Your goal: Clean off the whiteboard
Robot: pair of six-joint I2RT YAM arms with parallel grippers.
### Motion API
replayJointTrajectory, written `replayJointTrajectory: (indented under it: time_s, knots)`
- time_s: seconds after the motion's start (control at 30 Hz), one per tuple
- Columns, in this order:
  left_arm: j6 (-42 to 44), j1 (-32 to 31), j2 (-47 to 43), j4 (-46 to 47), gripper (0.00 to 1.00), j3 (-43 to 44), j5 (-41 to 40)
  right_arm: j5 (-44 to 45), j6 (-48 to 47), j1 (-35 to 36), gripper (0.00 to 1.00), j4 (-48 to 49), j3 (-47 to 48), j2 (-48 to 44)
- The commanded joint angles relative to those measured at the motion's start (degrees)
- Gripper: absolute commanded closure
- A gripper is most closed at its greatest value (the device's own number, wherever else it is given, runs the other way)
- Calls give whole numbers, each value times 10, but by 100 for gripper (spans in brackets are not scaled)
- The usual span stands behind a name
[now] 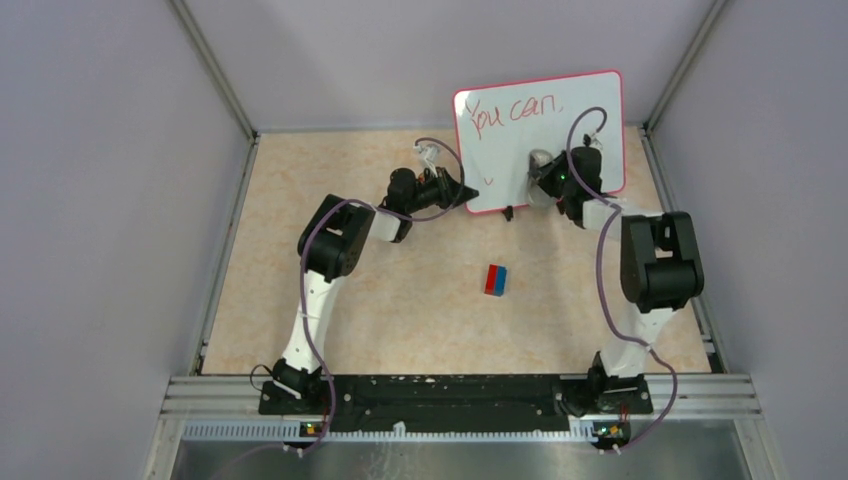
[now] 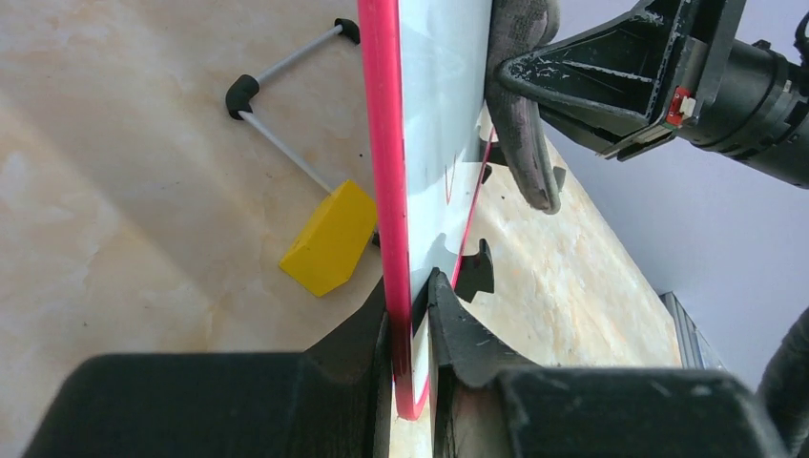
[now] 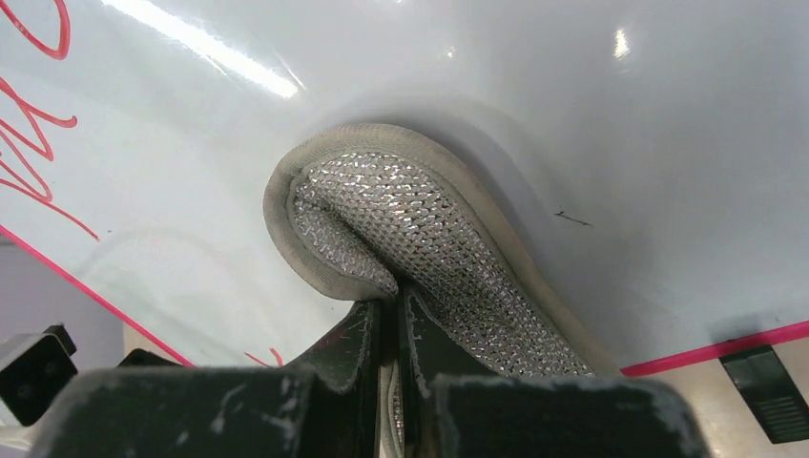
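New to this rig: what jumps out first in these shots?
The whiteboard stands upright at the far side of the table, with red handwriting on it. The left gripper clamps its edge while the right gripper presses a grey cloth against its face. A red-and-blue block lies mid-table.

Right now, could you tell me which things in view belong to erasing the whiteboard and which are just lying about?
In the job: whiteboard, clamped at its edge by the left tool; grey mesh cloth, pinched in the right tool against the board.
Lying about: red-and-blue block on the table; yellow block behind the board.
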Motion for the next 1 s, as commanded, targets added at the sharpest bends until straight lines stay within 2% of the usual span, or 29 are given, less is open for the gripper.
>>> replayJointTrajectory:
  time_s: [0.0, 0.17, 0.27, 0.4, 0.6, 0.7, 0.8, 0.97]
  knots:
    - [44, 16, -7, -15, 100, -12, -40, 40, -16, 51, 100, -9, 23, 4]
    - [44, 16, -7, -17, 100, -11, -39, 28, -7, 139, 100, -5, 80, 40]
    - [45, 16, -7, -18, 100, -11, -40, 15, -8, 168, 100, -2, 109, 59]
    - [46, 16, -7, -20, 100, -11, -40, 25, -20, 151, 100, -24, 105, 57]
    - [45, 16, -6, -20, 100, -11, -41, 15, -6, 50, 100, -1, 24, 14]
    - [44, 16, -5, -18, 100, -11, -41, 14, -7, 28, 100, -3, 6, 2]
    - [44, 16, -6, -18, 100, -11, -41, 8, -2, 46, 100, 10, 9, 2]
    - [45, 16, -7, -18, 100, -12, -41, 2, 12, 124, 100, 13, 53, 38]
